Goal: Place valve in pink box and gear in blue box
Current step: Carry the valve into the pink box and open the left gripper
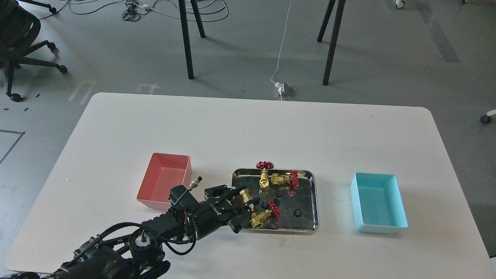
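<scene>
My left gripper [241,202] reaches over the left rim of the shiny steel tray [314,201], and its fingers are closed on a brass valve [245,195] whose red handwheel is hidden. Three more valves are in the tray: one upright [264,175], one lying beside it [282,179], and one at the front [264,217] just right of my fingers. Several tiny black gears [297,212] lie on the tray floor. The pink box [164,181] is just left of the gripper and holds nothing. The blue box [378,203] at the right holds nothing. My right gripper is out of view.
The tray sits between the two boxes on the white table [248,128]. My left arm [162,228] comes in from the bottom left, passing the pink box's front right corner. Chair and table legs stand on the floor beyond the far edge.
</scene>
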`<state>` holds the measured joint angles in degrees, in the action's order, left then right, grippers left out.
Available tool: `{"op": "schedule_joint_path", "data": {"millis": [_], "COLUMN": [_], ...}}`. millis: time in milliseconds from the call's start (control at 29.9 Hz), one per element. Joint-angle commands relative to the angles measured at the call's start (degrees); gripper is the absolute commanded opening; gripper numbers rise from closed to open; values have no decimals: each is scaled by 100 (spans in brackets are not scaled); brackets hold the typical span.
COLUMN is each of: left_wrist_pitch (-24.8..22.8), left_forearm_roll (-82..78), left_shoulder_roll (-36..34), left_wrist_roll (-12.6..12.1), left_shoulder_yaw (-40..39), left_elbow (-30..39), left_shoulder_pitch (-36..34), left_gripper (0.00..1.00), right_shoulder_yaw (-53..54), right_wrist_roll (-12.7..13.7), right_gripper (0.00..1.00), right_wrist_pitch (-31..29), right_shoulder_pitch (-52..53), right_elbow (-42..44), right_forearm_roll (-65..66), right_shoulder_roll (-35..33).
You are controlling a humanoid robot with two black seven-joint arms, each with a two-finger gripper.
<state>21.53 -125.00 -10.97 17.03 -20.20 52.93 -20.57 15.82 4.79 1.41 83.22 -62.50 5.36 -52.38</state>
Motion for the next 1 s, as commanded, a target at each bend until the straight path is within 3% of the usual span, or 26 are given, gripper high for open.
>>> {"op": "schedule_joint_path", "data": {"millis": [0,100,334,535,736,970], "left_wrist_pitch": [0,-9,9,-9,44,176], "left_forearm_roll": [0,0,0,0,0,0], "left_shoulder_roll": [7,7,-185,-1230,-2444,-2709], "left_wrist_roll": [2,11,-16,-60,-165,-130], "left_shoulder_yaw": [-36,-63,-527,-1152,-1153,-1144], "left_elbow": [7,69,622,1386,1809,1704], "left_shoulder_pitch": [-9,-26,-26,-35,96,369], "left_gripper": [27,20,20,20,20,21], "right_shoulder_yaw": [-9,-27,-71,-80,-71,-71], "right_wrist_roll": [-5,-5,-5,-5,-5,-5], "right_gripper": [99,99,99,99,99,99], "right_wrist_pitch": [-1,-1,-62,-62,-62,-62], "right_shoulder_pitch": [-16,-16,-87,-104,-78,-43], "right_elbow": [53,80,168,308,414,432], "right_forearm_roll": [0,0,9,35,193,202], "right_shoulder_roll": [9,9,18,158,299,387]}}
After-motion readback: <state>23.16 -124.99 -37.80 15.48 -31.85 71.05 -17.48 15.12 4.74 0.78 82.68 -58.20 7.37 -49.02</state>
